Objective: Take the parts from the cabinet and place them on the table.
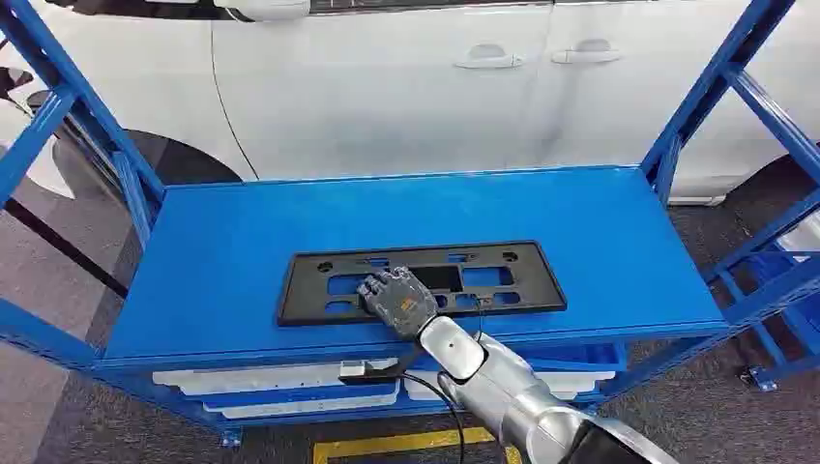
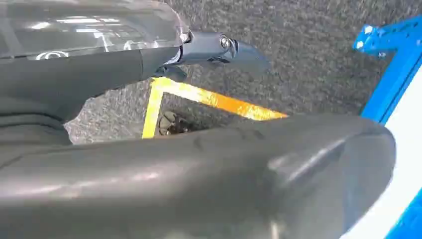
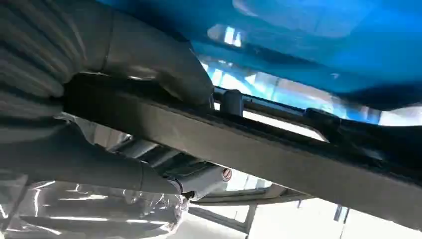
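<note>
A black rectangular frame part (image 1: 503, 280) with several cut-outs is held just over the blue table top (image 1: 242, 222), near its front edge. My right hand (image 1: 396, 300) holds the part's front middle. In the right wrist view the part's dark edge bar (image 3: 278, 149) runs between the grey thumb (image 3: 154, 64) on one side and the fingers (image 3: 99, 169) on the other, so the hand (image 3: 54, 109) grips it. My left hand (image 2: 219, 50) hangs over the floor with a dark finger stretched out and nothing in it.
White trays (image 1: 290, 382) sit on the shelf under the table top. Blue frame uprights stand at the left (image 1: 58, 106) and right (image 1: 716, 87). A white car (image 1: 387, 77) stands close behind. Yellow floor tape (image 1: 387, 445) runs below the front edge.
</note>
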{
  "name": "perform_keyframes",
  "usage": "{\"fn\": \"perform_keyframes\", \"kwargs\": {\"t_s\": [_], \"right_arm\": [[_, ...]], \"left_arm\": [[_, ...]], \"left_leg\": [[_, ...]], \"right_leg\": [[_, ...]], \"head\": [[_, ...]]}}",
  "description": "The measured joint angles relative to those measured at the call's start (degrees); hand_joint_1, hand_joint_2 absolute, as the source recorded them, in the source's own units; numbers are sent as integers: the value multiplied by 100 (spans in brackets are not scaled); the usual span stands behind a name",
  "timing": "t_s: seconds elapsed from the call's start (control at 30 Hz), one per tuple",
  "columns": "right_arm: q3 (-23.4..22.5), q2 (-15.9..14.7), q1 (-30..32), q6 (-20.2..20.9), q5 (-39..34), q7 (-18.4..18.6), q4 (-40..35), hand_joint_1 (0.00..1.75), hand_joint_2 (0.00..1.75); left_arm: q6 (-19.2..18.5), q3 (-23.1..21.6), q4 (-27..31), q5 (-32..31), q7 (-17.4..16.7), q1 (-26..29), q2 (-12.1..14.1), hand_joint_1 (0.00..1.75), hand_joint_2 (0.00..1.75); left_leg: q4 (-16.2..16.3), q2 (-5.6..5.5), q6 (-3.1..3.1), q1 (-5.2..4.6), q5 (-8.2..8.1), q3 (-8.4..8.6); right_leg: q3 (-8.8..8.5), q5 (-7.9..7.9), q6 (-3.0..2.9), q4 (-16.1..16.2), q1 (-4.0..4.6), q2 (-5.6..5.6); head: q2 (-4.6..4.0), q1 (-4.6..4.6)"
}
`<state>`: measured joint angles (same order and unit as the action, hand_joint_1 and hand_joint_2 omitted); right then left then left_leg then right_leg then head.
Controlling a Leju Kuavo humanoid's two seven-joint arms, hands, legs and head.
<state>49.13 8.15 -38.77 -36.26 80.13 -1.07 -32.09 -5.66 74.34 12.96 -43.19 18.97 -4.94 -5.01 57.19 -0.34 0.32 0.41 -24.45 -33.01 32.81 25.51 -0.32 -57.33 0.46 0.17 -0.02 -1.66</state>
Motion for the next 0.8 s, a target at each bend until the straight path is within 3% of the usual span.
{"fn": "perform_keyframes", "kwargs": {"t_s": [0.03, 0.07, 0.1, 0.13, 0.17, 0.23, 0.27, 0.3, 0.33, 0.4, 0.43, 0.47, 0.53, 0.6, 0.63, 0.7, 0.73, 0.77, 0.8], "right_arm": [[-4, 0, -1, -11, 16, 0, 9, 175, 175], [-20, 4, -4, -18, 37, 0, 13, 175, 175], [-31, 15, -3, -15, 61, 0, 22, 175, 175], [-39, 20, -4, -13, 64, 0, 26, 175, 175], [-48, 37, -1, -4, 81, 0, 31, 175, 175], [-63, 42, 10, 35, 96, 0, 37, 175, 175], [-100, 42, 25, 44, 107, -9, 39, 175, 175], [-140, 42, 39, 44, 109, -26, 39, 175, 175], [-179, 42, 41, 41, 109, -63, 37, 175, 175], [-252, 42, 40, 28, 94, -111, 35, 175, 175], [-293, 42, 40, 22, 79, -137, 35, 175, 175], [-345, 42, 41, -15, 31, -181, 26, 175, 175], [-470, 39, 74, -103, -305, -455, -42, 175, 175], [-654, 4, 151, -74, -739, -847, -197, 175, 175], [-760, -39, 202, -79, -1087, -1120, -370, 175, 175], [-1004, -199, 368, 4, -1756, -1566, -902, 175, 175], [-1124, -295, 446, 83, -1952, -1731, -1192, 175, 175], [-1213, -382, 503, 148, -2050, -1796, -1417, 175, 175], [-1291, -450, 549, 170, -2126, -1829, -1623, 175, 175]], "left_arm": [[0, 2, 0, 4, 0, -4, 0, 0, 0], [0, 2, 2, 13, 0, -7, 15, 0, 0], [-4, 2, 0, 22, 17, -2, 17, 0, 0], [-13, 2, 0, 31, 26, 0, 13, 0, 0], [-35, 0, 0, 44, 46, -6, 15, 0, 175], [-63, 0, 0, 35, 144, 4, 20, 0, 175], [-65, 0, 0, -7, 246, 19, 20, 0, 175], [-65, -2, 0, -24, 306, 30, 24, 0, 175], [-65, -4, 0, -64, 334, 33, 33, 0, 175], [-59, -31, 0, -114, 308, 26, 57, 0, 175], [-52, -46, 0, -122, 262, 23, 59, 0, 175], [-52, -50, 0, -122, 238, 1, 59, 0, 175], [-81, -61, 0, -118, 275, 11, 59, 0, 175], [-136, -83, 0, -105, 358, 16, 59, 0, 175], [-277, -90, 0, -85, 393, 10, 57, 0, 175], [-534, -92, 0, -50, 496, 15, 61, 0, 175], [-599, -92, 0, -33, 536, 19, 61, 0, 175], [-623, -92, 0, -15, 548, 23, 61, 0, 175], [-638, -92, 0, -15, 561, 28, 61, 0, 175]], "left_leg": [[-24, 0, -30, 9, 15, 12], [-30, 0, -74, -32, 9, 24], [59, 3, -88, 7, -59, 0], [282, 8, -114, 9, -234, -99], [670, 9, -131, 28, -460, -275], [1561, 8, -186, 45, -839, -671], [1770, 9, -209, 56, -854, -762], [1687, 11, -223, 73, -745, -718], [1353, 12, -237, 94, -525, -552], [356, 20, -260, 136, -46, -41], [98, 17, -256, 114, -146, 88], [71, -12, -142, 95, -142, 93], [91, -6, -79, 81, -142, 66], [44, 9, 22, 108, -92, 74], [42, 13, 51, 104, -84, 70], [43, 19, 90, 97, -82, 51], [43, 19, 98, 89, -84, 48], [44, 18, 100, 83, -85, 50], [44, 17, 100, 76, -85, 57]], "right_leg": [[-1, -7, -25, 5, 7, 0], [-29, -43, -65, 81, -46, -1], [-65, -77, -86, 128, -71, -24], [-68, -81, -111, 137, -78, -30], [-59, -81, -121, 136, -77, -31], [-48, -82, -122, 130, -76, -35], [-48, -81, -120, 125, -77, -35], [-52, -79, -116, 117, -81, -34], [-53, -68, -100, 99, -89, -29], [-52, -28, -41, 28, -114, -7], [-34, 6, 12, -17, -73, 5], [-9, 8, 46, -39, -72, 23], [0, -18, 99, -19, -72, 25], [11, 16, 178, -55, -97, 26], [77, 164, 194, -229, -104, 14], [482, 649, 223, -1102, -108, 14], [690, 818, 231, -1543, -108, 14], [825, 875, 230, -1818, -107, 14], [822, 777, 213, -1797, -105, 14]], "head": [[0, 0], [0, 0], [0, 0], [0, -2], [0, -2], [0, 0], [0, -2], [0, 0], [0, 0], [0, 0], [0, -2], [0, 0], [0, 0], [0, 0], [0, 0], [0, 0], [0, 0], [0, 0], [0, 0]]}}
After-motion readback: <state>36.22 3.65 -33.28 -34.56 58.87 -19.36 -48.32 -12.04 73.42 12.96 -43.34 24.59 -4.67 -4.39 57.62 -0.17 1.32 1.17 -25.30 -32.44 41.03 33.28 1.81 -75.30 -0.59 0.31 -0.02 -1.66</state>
